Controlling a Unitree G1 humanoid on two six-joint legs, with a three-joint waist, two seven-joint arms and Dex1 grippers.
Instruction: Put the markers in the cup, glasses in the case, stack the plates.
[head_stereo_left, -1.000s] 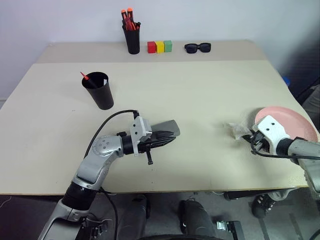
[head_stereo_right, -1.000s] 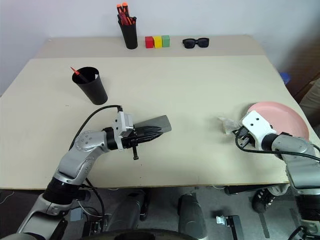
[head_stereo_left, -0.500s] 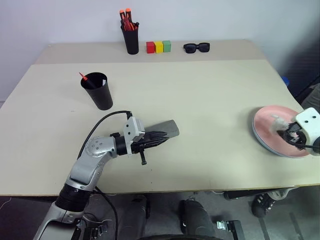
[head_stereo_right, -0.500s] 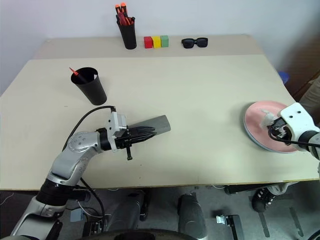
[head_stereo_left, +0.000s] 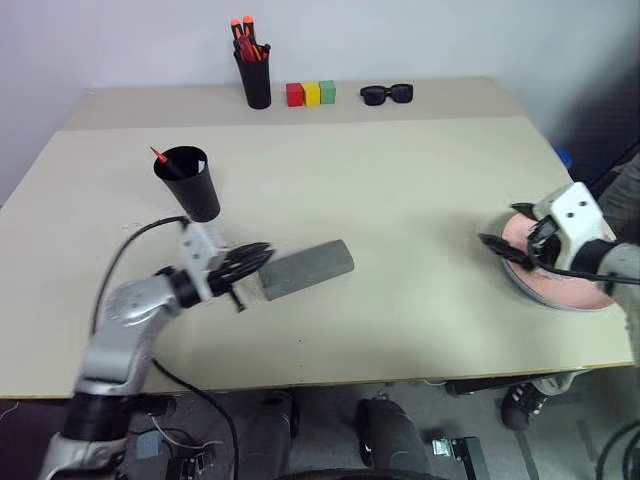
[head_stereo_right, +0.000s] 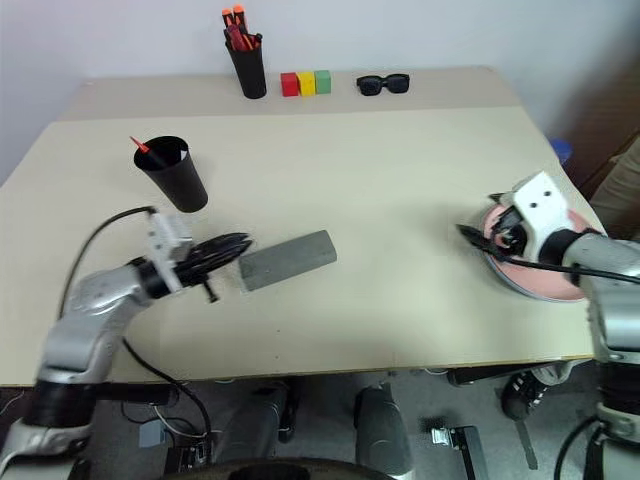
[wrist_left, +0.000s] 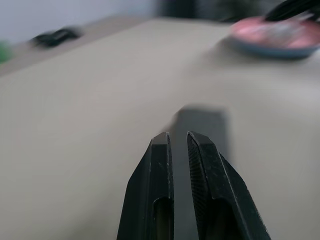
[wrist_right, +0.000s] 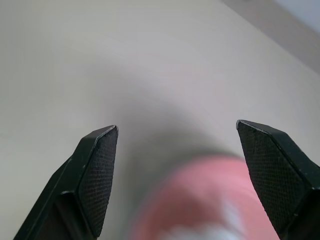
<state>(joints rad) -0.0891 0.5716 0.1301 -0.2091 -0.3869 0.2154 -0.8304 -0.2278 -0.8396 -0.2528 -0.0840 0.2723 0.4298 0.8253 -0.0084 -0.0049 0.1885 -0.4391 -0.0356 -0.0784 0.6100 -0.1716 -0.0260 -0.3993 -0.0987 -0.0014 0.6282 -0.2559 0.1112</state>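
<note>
Two end effectors over a table, the case between them, the plates under the right one.
Head view: closed left end effector (head_stereo_left: 262, 254) just left of grey case (head_stereo_left: 297, 270); open right end effector (head_stereo_left: 497, 243) over pink plate (head_stereo_left: 560, 288), stacked on blue.
Left wrist view: case just beyond fingertips (wrist_left: 162, 145).
Right wrist view: pink plate below spread fingers (wrist_right: 97, 172).

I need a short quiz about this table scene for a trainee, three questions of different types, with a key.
1. True or false: the case lies with its lid shut.
2. Which plate is on top: (a) pink or (b) blue?
3. Fill in: the red marker stands in the black ____.

Key: 1 true. 2 (a); the blue rim shows under the pink plate. 3 cup.
</note>
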